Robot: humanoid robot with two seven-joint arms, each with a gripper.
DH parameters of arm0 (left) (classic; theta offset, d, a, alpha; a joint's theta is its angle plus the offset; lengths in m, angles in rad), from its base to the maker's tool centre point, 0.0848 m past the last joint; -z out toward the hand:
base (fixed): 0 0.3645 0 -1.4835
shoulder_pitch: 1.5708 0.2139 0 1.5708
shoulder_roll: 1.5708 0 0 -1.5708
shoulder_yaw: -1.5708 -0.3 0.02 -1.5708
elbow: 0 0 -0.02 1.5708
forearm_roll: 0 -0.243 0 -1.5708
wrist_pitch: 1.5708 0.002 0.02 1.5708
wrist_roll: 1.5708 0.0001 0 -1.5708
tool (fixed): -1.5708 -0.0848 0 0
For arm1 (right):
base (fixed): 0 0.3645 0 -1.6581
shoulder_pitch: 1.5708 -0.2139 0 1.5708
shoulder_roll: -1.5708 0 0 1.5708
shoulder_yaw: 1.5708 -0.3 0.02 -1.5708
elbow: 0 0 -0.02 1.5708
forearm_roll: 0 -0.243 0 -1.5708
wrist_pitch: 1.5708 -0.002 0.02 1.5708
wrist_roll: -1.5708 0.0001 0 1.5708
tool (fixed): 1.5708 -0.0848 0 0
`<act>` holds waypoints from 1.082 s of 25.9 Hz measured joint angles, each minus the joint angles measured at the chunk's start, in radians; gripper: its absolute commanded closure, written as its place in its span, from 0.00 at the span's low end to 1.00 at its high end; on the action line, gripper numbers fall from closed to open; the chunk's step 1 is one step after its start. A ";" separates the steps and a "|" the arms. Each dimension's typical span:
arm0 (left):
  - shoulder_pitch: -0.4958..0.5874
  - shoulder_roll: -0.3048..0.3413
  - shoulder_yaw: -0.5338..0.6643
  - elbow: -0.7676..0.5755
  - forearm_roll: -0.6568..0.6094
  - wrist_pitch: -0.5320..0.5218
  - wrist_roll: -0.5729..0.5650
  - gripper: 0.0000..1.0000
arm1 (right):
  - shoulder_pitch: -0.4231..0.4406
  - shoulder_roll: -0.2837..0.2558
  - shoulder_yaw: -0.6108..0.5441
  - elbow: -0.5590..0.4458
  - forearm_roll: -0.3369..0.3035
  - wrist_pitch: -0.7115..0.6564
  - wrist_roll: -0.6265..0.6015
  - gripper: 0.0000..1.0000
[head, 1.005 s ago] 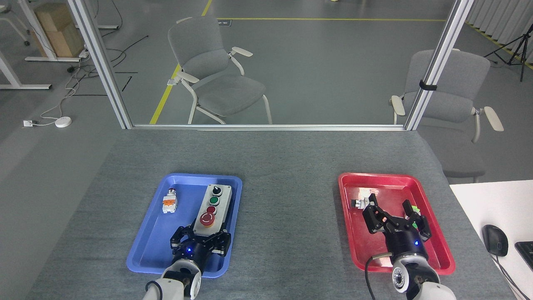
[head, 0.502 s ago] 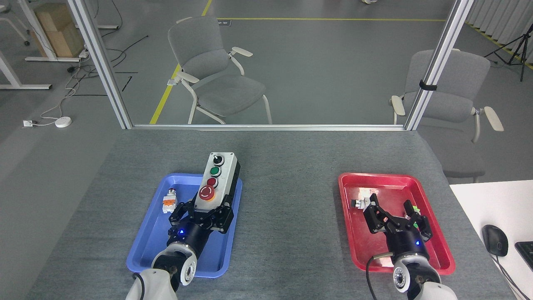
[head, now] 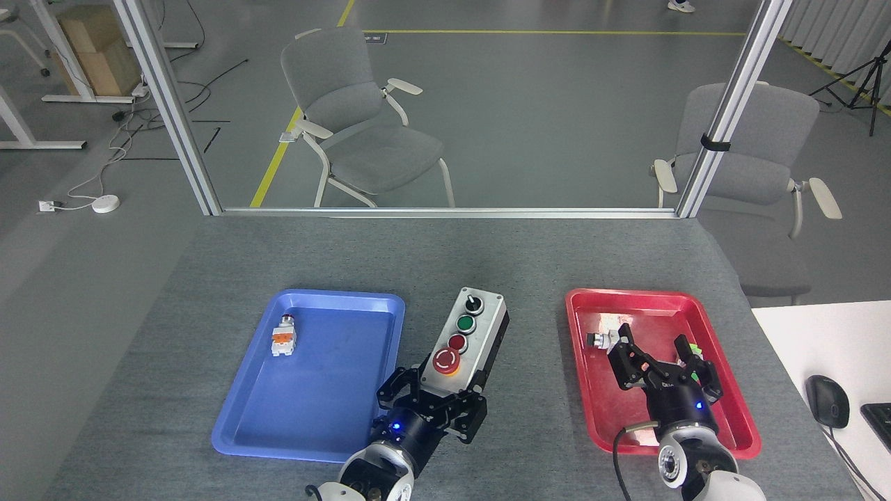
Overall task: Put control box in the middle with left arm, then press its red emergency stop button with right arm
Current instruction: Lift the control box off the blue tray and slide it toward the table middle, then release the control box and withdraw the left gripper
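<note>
The control box (head: 470, 334), light grey with a black base, hangs between the two trays over the bare grey tabletop (head: 529, 390). Its near end is clamped in my left gripper (head: 433, 400), which is shut on it. Along its top run a black knob, a green button, a small red button and the big red emergency stop button (head: 446, 361) nearest the gripper. The box hangs clear above the felt. My right gripper (head: 660, 358) hovers open over the red tray (head: 724, 410), apart from the box.
The blue tray (head: 313, 410) on the left holds only a small white-orange switch part (head: 283, 338). Small parts lie in the red tray near the right gripper. A metal frame rail (head: 445, 212) borders the table's far edge. A mouse (head: 827, 400) lies on the white desk at right.
My left gripper has carried the control box up out of the blue tray and rightward to the space between the trays. The right gripper has barely moved.
</note>
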 measured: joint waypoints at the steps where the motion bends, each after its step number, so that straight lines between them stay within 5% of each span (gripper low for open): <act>1: -0.021 -0.013 -0.021 0.040 -0.015 0.019 -0.001 1.00 | 0.000 -0.001 0.000 0.000 -0.001 0.001 0.001 0.00; 7: -0.122 -0.062 -0.088 0.243 -0.053 0.066 0.003 1.00 | 0.000 -0.005 0.000 0.001 -0.011 0.004 0.002 0.01; 16: -0.148 -0.070 -0.168 0.344 -0.056 0.073 0.002 0.99 | 0.000 -0.008 -0.002 0.001 -0.075 0.005 0.007 0.01; 17: -0.150 -0.070 -0.170 0.347 -0.056 0.072 0.001 0.78 | 0.000 -0.010 -0.002 0.001 -0.077 0.005 0.007 0.01; 19: -0.155 -0.070 -0.173 0.350 -0.054 0.077 0.001 0.12 | 0.000 -0.012 -0.002 0.001 -0.078 0.005 -0.013 0.05; 20: -0.156 -0.070 -0.173 0.351 -0.052 0.077 0.002 0.04 | 0.000 -0.012 -0.002 0.001 -0.079 0.005 -0.023 0.10; 24: -0.160 -0.069 -0.172 0.347 -0.042 0.089 0.010 0.02 | 0.000 -0.015 -0.002 0.005 -0.079 -0.002 -0.046 0.44; 28: -0.152 -0.066 -0.167 0.330 -0.038 0.098 0.013 0.02 | -0.002 -0.016 0.000 0.013 -0.079 -0.005 -0.051 0.68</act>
